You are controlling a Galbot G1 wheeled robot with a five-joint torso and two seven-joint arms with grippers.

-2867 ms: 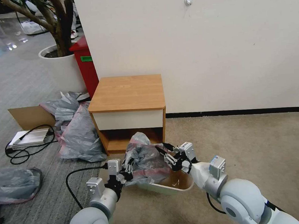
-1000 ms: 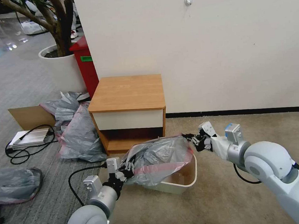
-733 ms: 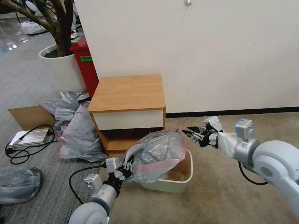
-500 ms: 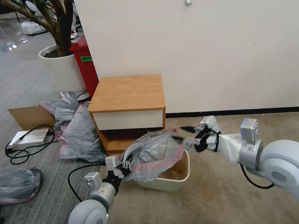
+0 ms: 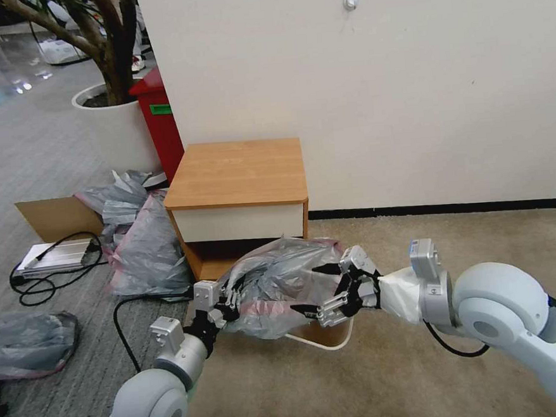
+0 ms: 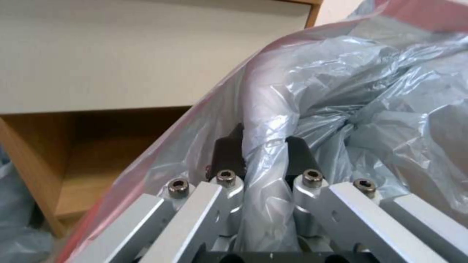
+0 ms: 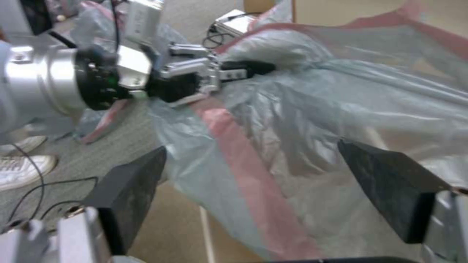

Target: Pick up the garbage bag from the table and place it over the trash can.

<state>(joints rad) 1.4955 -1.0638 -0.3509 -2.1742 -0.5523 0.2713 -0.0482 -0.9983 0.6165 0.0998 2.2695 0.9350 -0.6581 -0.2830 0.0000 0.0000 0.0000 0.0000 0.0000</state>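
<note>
The garbage bag (image 5: 277, 281), thin grey plastic with a pink-red band, lies bunched over the cream trash can (image 5: 328, 337), hiding all but the can's near right corner. My left gripper (image 5: 226, 301) is shut on a fold of the garbage bag (image 6: 365, 91) at its left end; the fold sits between the left gripper's (image 6: 263, 153) black pads. My right gripper (image 5: 315, 290) stands open at the bag's near right side. Its fingers straddle the pink band of the garbage bag (image 7: 341, 102), and my left gripper (image 7: 244, 71) shows beyond. The table (image 5: 237, 173) stands right behind, its top bare.
Darker grey sacks (image 5: 144, 253) lean against the table's left side, with cardboard (image 5: 53, 218), a metal box with a cable (image 5: 53, 256) and another sack (image 5: 27, 343) farther left. A red bin (image 5: 157, 118) and a white planter (image 5: 110, 128) stand behind. Open carpet lies to the right.
My right gripper pulled the bag's mouth out to the right, let go, opened, and swung back to the bag's near side. The bag now reaches farther right over the can. My left gripper kept its hold.
</note>
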